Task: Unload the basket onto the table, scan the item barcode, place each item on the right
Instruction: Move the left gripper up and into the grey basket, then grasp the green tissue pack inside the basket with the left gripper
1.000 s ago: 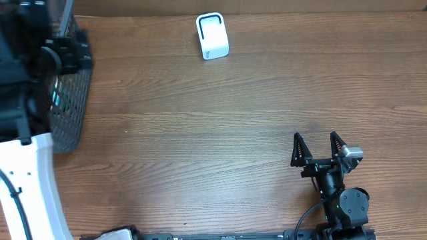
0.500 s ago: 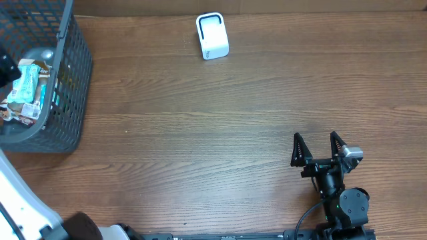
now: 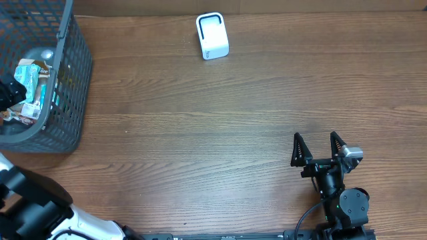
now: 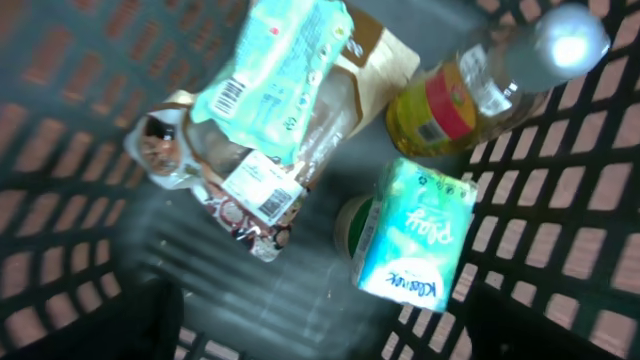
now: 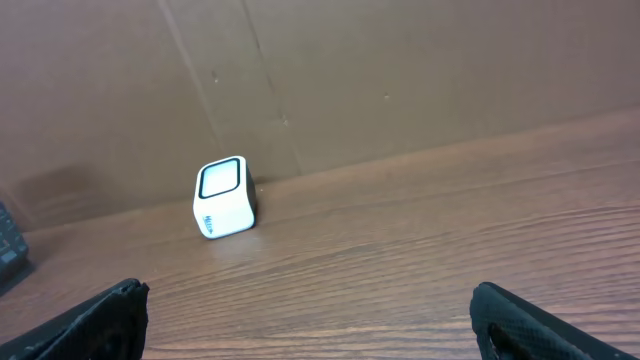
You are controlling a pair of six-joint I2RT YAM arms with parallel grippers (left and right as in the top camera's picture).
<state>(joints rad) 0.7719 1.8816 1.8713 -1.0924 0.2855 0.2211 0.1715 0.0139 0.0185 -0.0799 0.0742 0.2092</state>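
Observation:
The white barcode scanner (image 3: 212,36) stands at the table's far edge, also seen in the right wrist view (image 5: 223,196). Items lie in the grey mesh basket (image 3: 70,100) at the far left: a teal pack with a barcode (image 4: 285,65), a clear wrapped package with a white barcode label (image 4: 255,190), a teal tissue pack (image 4: 415,235) and a yellow bottle (image 4: 480,85). My left gripper (image 4: 335,335) hangs open inside the basket above them, touching nothing; from overhead it shows at the left edge (image 3: 8,93). My right gripper (image 3: 317,148) rests open and empty near the front right.
The basket's mesh walls (image 4: 570,200) close in around the left gripper. A brown pouch (image 4: 375,55) lies under the teal pack. A cardboard wall (image 5: 400,70) stands behind the scanner. Bare wooden table (image 3: 220,133) lies between basket, scanner and right arm.
The left arm has swung off the basket's top toward the front left, uncovering the items; its gripper now sits low at the basket's left side. The right arm has not moved.

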